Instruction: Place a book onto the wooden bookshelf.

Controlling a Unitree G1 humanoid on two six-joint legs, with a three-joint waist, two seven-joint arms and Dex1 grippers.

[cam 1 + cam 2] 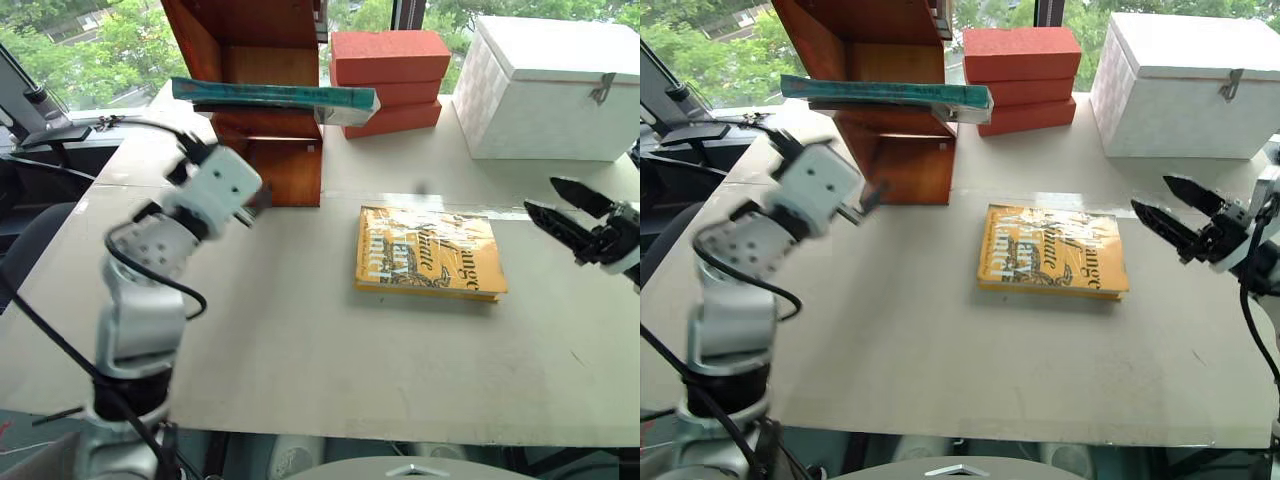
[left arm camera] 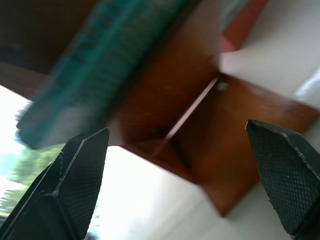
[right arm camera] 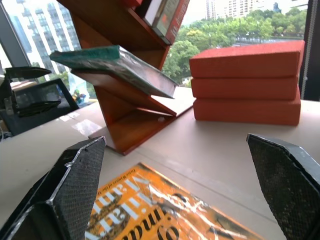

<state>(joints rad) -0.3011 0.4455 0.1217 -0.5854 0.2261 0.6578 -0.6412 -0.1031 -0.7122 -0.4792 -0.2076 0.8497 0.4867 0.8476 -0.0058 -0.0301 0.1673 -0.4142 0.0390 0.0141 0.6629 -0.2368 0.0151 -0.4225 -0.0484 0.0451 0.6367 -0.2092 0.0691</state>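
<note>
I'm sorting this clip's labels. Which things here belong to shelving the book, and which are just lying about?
Job:
- teal-green book, lying on the shelf board
- wooden bookshelf
- left tool, open

Lying about:
- yellow-orange book
- red-orange bricks
- white box
- right tool, open

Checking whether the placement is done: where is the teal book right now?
The book lies flat on the wooden bookshelf board at the table's far left, its end jutting toward the red bricks.
</note>
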